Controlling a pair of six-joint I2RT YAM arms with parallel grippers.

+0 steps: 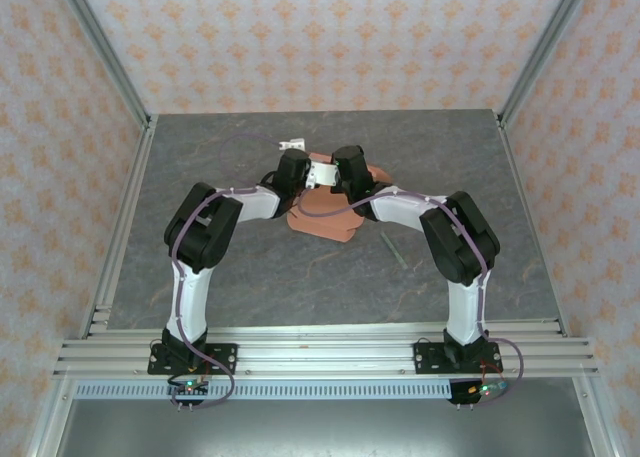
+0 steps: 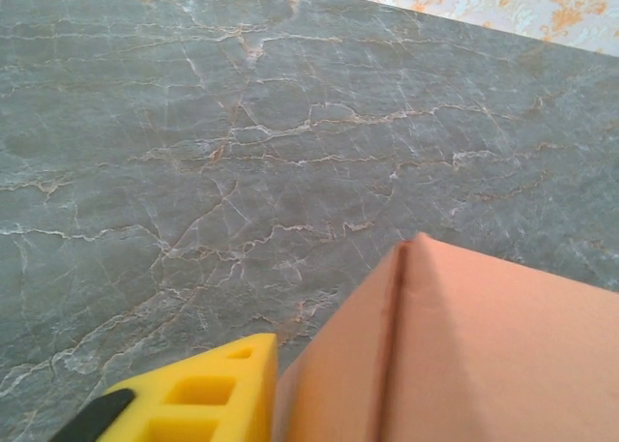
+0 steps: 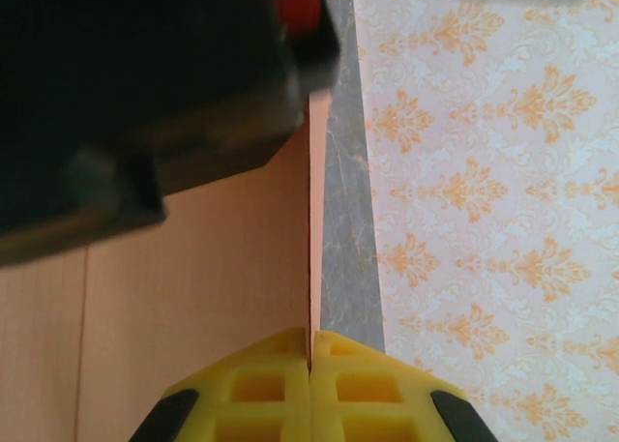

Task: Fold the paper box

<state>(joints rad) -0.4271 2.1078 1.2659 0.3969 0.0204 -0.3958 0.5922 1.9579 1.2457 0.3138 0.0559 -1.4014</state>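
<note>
The paper box [image 1: 325, 220] is salmon-orange card lying partly folded at mid-table, with both arms bent over its far side. My left gripper [image 1: 296, 173] is at its left. In the left wrist view one yellow finger [image 2: 203, 389] lies against a raised, creased panel of the box [image 2: 484, 355]. The card hides the other finger. My right gripper [image 1: 350, 169] is near the middle of the box's far side. In the right wrist view that gripper [image 3: 311, 350] is shut, its yellow pads pressed together on the thin upright edge of a box panel [image 3: 193, 287].
A thin grey stick [image 1: 392, 249] lies on the marble tabletop [image 1: 200, 167] to the right of the box. Aluminium rails [image 1: 120, 237] border the table, with patterned walls behind. The black body of the left arm [image 3: 145, 94] looms close in the right wrist view.
</note>
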